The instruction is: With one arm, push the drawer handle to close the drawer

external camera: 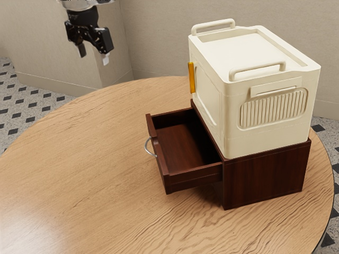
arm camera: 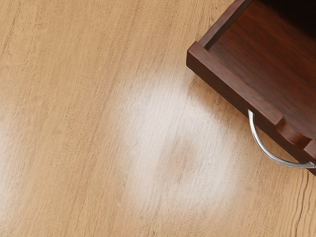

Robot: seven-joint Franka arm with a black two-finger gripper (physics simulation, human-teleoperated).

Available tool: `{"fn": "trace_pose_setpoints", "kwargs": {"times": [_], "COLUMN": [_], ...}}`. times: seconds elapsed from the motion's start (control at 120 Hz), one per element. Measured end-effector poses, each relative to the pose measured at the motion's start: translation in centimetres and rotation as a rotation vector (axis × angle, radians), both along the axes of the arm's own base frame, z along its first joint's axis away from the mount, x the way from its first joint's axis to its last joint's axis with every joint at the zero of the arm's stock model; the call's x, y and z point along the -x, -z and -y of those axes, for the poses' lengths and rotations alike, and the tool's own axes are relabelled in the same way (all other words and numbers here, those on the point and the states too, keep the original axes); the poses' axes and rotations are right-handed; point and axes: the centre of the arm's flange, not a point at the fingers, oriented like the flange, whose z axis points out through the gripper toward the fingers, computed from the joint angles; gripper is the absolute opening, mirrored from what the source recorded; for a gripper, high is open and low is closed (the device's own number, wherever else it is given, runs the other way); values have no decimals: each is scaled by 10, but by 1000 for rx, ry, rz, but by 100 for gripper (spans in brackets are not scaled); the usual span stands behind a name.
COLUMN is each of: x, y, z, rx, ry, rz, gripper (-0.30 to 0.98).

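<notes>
The drawer (external camera: 185,145) is jutting from the dark cabinet (external camera: 265,174) on the bench (external camera: 79,159), its silver handle (arm camera: 269,154) facing outward, probably so a push can close it, while a cream box (external camera: 254,47) is resting atop and the end effector (external camera: 94,57) is hanging released, well apart.

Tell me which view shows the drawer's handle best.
The wrist view: the handle looks large there, its silvery curve plain against the table, though one end lies at the picture's edge. The exterior view shows it smaller, on the front of the open drawer.
</notes>
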Motion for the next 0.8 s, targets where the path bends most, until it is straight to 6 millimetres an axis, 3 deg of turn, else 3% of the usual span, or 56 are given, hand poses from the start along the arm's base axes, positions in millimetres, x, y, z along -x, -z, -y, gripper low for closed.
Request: {"fn": "trace_pose_setpoints", "kwargs": {"times": [0.15, 0.317, 0.4, 0.517, 0.625, 0.8], "x": [1, 70, 89, 92, 97, 87], "y": [19, 58, 107, 155, 205, 236], "z": [0, -6, 2, 40, 44, 45], "rx": [10, 100, 126, 61, 27, -4], "ry": [4, 8, 46, 194, 296, 459], "rz": [-43, -152, -199, -207, -202, -106], "gripper": [69, 68, 47, 18, 5, -5]}}
